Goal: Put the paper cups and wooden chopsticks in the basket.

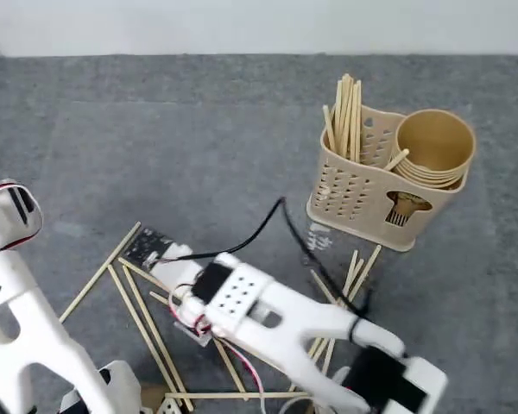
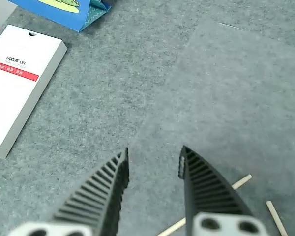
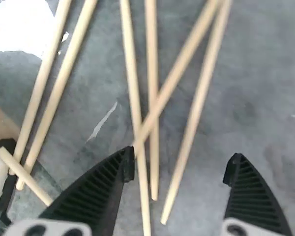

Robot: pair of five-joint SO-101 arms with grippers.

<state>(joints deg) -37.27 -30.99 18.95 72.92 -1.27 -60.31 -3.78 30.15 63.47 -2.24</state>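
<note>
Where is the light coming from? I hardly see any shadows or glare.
High view: soft, even light; the basket casts only a faint shadow on the grey mat, so no direction stands out. Right wrist view: the chopsticks throw soft shadows, and a white patch at the edge looks washed out. Left wrist view: no glare, even on the white box.

The surface point(image 1: 112, 78) is covered in grey, felt-like carpet. A clear plastic sheet lies flat on top of it, its straight edge and corner plain in the left wrist view. Off beside that sheet lies a flat white box point(image 2: 19, 88) with a red stripe and some print on its lid, the corner of a blue package point(image 2: 73, 7) with a teal pattern on its side sits just past it, and a plain pale wall point(image 1: 259, 26) runs behind the surface's far edge.
</note>
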